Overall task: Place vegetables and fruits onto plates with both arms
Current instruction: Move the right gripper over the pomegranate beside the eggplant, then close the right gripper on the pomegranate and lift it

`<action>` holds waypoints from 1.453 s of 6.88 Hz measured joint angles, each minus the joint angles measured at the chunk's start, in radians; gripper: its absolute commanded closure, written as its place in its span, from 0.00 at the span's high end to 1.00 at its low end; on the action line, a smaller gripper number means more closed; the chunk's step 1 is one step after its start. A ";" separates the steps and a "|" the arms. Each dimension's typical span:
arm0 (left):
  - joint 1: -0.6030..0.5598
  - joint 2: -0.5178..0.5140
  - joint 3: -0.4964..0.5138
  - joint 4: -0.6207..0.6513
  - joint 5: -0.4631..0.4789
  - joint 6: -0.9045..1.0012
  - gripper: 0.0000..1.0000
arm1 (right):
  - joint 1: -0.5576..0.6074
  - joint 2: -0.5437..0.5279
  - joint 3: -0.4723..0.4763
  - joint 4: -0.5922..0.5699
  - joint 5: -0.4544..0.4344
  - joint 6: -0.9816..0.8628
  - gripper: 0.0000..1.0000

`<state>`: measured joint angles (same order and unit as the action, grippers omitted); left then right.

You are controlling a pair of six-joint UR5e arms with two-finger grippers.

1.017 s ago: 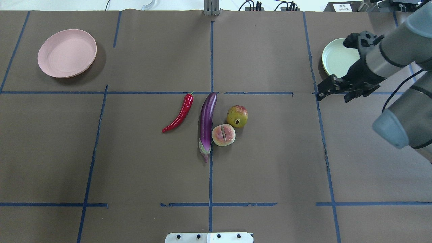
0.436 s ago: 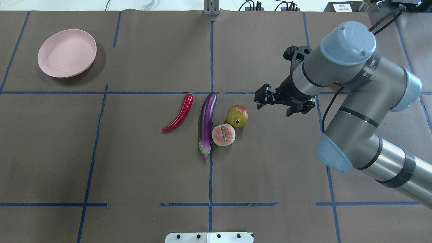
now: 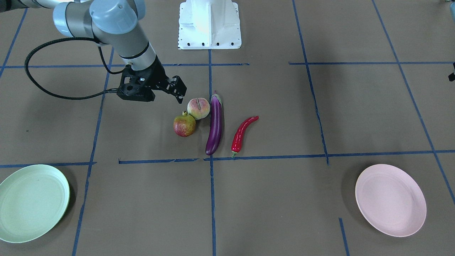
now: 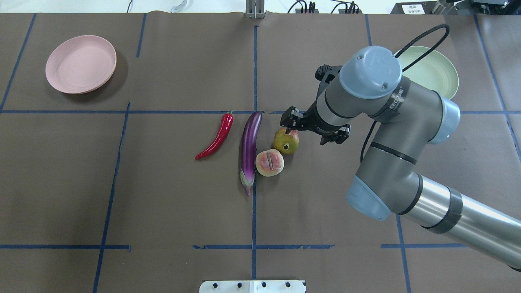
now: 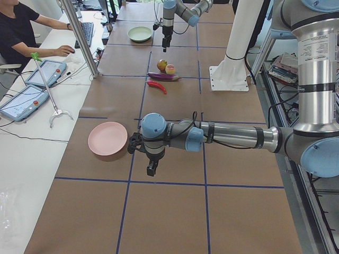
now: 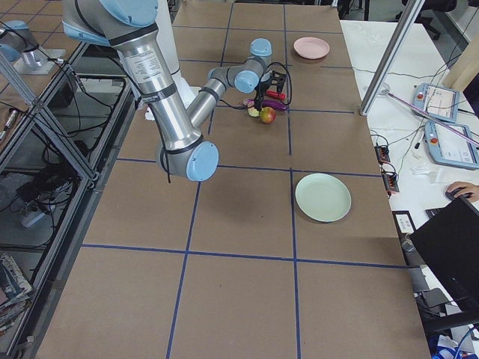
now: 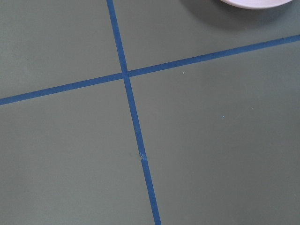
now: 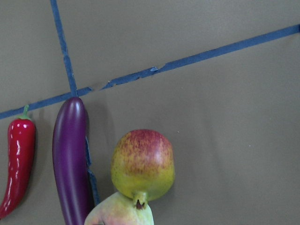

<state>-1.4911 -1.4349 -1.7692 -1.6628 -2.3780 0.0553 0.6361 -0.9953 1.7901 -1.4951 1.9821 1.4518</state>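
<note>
The pomegranate [image 4: 286,141] lies mid-table, touching the peach [image 4: 269,162]. The purple eggplant [image 4: 249,148] lies beside them, and the red chili [image 4: 216,137] lies left of it. My right gripper [image 4: 314,130] is open and hovers at the pomegranate's far right side, holding nothing. The right wrist view shows the pomegranate [image 8: 143,164] low in the middle. The pink plate [image 4: 80,64] lies far left and the green plate [image 4: 435,73] far right; both hold nothing. My left gripper [image 5: 152,169] hangs over tape lines near the pink plate [image 5: 107,138]; it is open.
Blue tape lines [image 4: 254,73] divide the brown table cover. The white base block [image 3: 209,25] stands at the robot's edge. An operator [image 5: 21,32], tablets and a keyboard are on the white side bench.
My right arm has swung left from over the green plate to the pomegranate, still open. The green plate is now uncovered. The fruits and vegetables have not moved.
</note>
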 measured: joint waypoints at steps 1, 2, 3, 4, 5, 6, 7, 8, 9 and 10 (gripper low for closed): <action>0.000 0.001 0.000 0.000 -0.007 0.000 1.00 | -0.012 0.038 -0.054 0.000 -0.034 0.030 1.00; 0.000 0.002 -0.001 0.000 -0.018 0.000 1.00 | -0.025 0.065 -0.102 0.000 -0.065 0.044 1.00; 0.000 0.002 -0.001 0.000 -0.025 0.000 1.00 | -0.036 0.094 -0.153 0.002 -0.088 0.049 1.00; 0.000 0.001 -0.002 0.000 -0.028 0.000 1.00 | -0.045 0.123 -0.201 0.003 -0.102 0.050 1.00; 0.000 0.001 -0.002 0.000 -0.029 0.000 1.00 | -0.054 0.140 -0.233 0.003 -0.114 0.050 0.99; 0.000 0.001 -0.002 0.000 -0.030 0.000 1.00 | -0.063 0.148 -0.255 0.004 -0.127 0.049 0.99; 0.000 0.001 -0.002 0.000 -0.029 0.000 1.00 | -0.069 0.151 -0.273 0.005 -0.136 0.048 0.99; 0.000 0.001 -0.001 0.000 -0.029 0.000 1.00 | -0.075 0.153 -0.291 0.005 -0.146 0.046 0.98; 0.000 0.001 -0.001 0.000 -0.029 0.000 1.00 | -0.080 0.159 -0.309 0.006 -0.155 0.045 0.69; 0.001 0.000 -0.002 0.000 -0.030 -0.001 1.00 | -0.085 0.165 -0.323 0.006 -0.160 0.045 0.20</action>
<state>-1.4905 -1.4348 -1.7711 -1.6628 -2.4079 0.0548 0.5516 -0.8305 1.4672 -1.4891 1.8220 1.4970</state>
